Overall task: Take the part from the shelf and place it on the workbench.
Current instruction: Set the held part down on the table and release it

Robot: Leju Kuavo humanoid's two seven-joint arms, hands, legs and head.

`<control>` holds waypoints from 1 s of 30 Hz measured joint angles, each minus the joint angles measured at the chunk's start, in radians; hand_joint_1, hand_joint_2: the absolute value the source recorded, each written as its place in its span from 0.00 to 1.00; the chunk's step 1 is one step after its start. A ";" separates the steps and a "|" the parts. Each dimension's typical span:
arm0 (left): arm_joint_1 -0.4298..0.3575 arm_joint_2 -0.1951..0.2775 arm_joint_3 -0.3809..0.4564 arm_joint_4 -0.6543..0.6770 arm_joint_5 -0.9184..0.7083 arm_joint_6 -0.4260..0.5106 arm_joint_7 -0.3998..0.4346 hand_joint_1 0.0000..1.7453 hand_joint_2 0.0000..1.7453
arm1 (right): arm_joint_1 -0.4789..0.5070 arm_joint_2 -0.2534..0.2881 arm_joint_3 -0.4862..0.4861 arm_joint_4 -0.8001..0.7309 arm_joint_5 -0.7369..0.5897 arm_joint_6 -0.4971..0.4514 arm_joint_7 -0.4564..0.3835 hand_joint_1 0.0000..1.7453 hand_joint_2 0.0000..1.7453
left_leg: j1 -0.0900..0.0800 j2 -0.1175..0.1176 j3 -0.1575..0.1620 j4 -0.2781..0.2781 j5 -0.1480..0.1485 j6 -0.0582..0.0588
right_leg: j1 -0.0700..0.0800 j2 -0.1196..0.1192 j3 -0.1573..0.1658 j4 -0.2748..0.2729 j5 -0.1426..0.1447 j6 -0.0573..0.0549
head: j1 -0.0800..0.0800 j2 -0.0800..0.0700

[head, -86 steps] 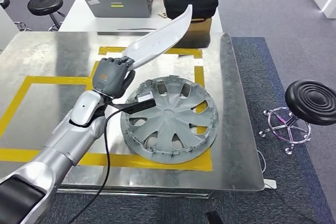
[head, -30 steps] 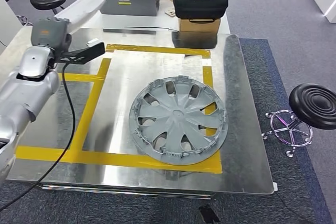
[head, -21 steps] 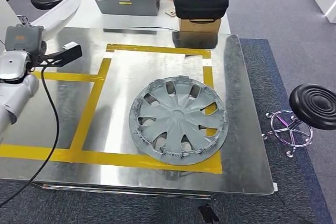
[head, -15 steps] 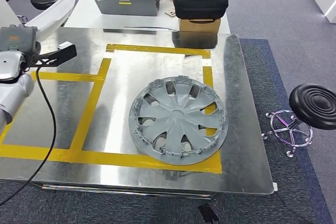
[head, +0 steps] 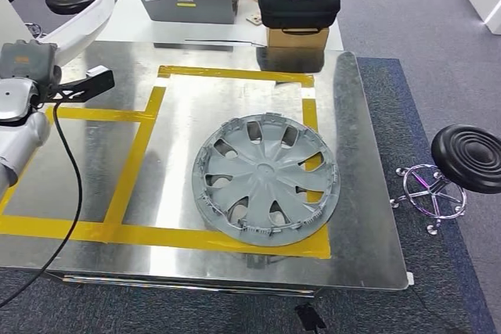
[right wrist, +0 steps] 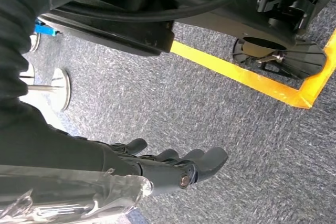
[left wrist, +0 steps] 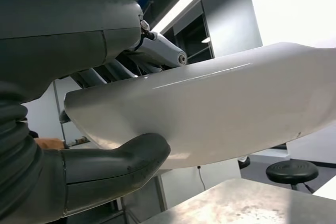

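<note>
- Change, head view: against the frame half a second back you will find almost nothing altered. The left hand (head: 27,60) sits at the same far-left spot above the tabletop (head: 236,99), and the white part (head: 80,25) has tipped only slightly.
- Change, longer span: about three seconds ago that hand held the part over the middle of the tabletop, just beside the hubcap (head: 266,179). You now see hand and part well apart from the hubcap, over the left edge. The whole picture has also shifted a little, so the camera moved too.
- Left hand: closed around the white part. In the left wrist view the thick grey thumb (left wrist: 118,163) presses under the part (left wrist: 222,108) and the fingers (left wrist: 158,51) lie across its other side.
- White part: a long curved white panel, held clear above the tabletop and not resting on it. It rises from the hand toward the far left corner.
- Right hand (right wrist: 174,166): hangs over grey carpet, fingers stretched out side by side, holding nothing.
- Hubcap: grey, lying flat on the tabletop, overlapping the yellow tape (head: 135,154) at the near right corner of the marked square.
</note>
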 joint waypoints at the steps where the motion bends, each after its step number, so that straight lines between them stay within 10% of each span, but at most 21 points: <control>1: 0.000 0.000 0.001 0.000 -0.001 0.000 -0.002 1.00 1.00 | 0.000 0.000 0.000 0.000 0.001 0.000 0.000 0.00 1.00 | 0.000 0.000 0.000 0.000 0.000 0.000 | 0.000 0.000 0.000 0.000 0.000 0.000 | 0.000 0.000; 13: 0.001 -0.004 0.024 0.000 -0.008 -0.008 -0.021 1.00 1.00 | -0.001 0.000 0.000 0.000 0.004 0.000 0.000 0.00 1.00 | 0.000 0.000 0.000 0.000 0.000 0.000 | 0.000 0.000 0.000 0.000 0.000 0.000 | 0.000 0.000; 17: 0.001 -0.004 0.024 0.000 -0.009 -0.008 -0.022 0.00 1.00 | -0.001 0.000 0.000 0.000 0.004 0.000 0.000 0.00 0.00 | 0.000 0.000 0.000 0.000 0.000 0.000 | 0.000 0.000 0.000 0.000 0.000 0.000 | 0.000 0.000; 19: 0.001 -0.004 0.025 0.000 -0.010 -0.007 -0.022 0.00 1.00 | -0.001 0.000 0.000 0.000 0.004 0.000 -0.001 0.00 0.00 | 0.000 0.000 0.000 0.000 0.000 0.000 | 0.000 0.000 0.000 0.000 0.000 0.000 | 0.000 0.000; 23: 0.001 -0.005 0.025 0.000 -0.016 0.000 -0.019 0.00 0.00 | -0.001 0.000 0.000 0.000 0.004 0.000 -0.001 0.00 0.00 | 0.000 0.000 0.000 0.000 0.000 0.000 | 0.000 0.000 0.000 0.000 0.000 0.000 | 0.000 0.000; 30: 0.001 -0.006 0.030 0.000 -0.040 0.012 0.003 0.00 0.00 | -0.004 0.000 0.000 0.000 0.005 0.000 -0.001 0.00 0.00 | 0.000 0.000 0.000 0.000 0.000 0.000 | 0.000 0.000 0.000 0.000 0.000 0.000 | 0.000 0.000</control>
